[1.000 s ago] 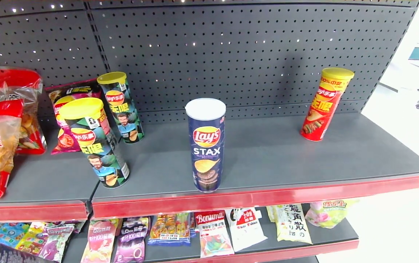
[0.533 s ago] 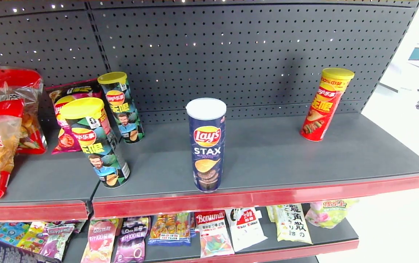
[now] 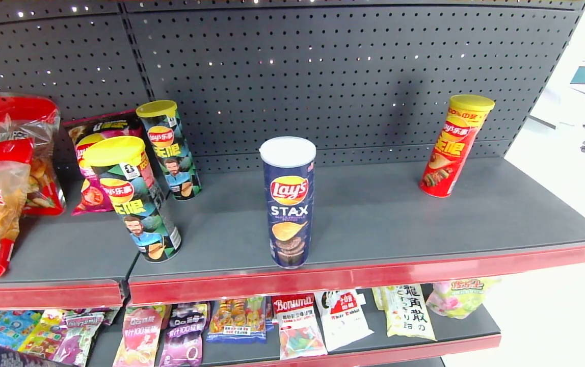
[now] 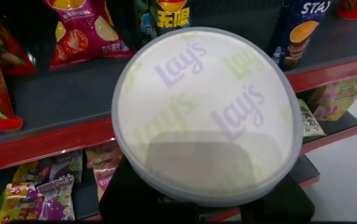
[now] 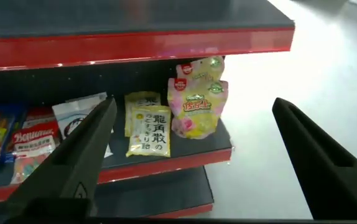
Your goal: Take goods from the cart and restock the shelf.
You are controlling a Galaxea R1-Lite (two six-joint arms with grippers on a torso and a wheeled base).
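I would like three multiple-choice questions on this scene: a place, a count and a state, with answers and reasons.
1. The blue cylindrical chip can with white lid stands: A) near the upper shelf's front edge; B) on the lower shelf; C) against the back panel.
2. Yellow-lidded cans on that grey shelf: A) one; B) three; C) five.
3. Open, empty gripper: A) left; B) right; C) both.
Answers: A, it stands by that edge; B, two green, one red; B, right gripper spread around nothing, left gripper holds a pale-lidded can.

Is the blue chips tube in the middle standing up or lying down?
Standing up. The blue chips tube rests on its base on the shelf, with its white lid on top.
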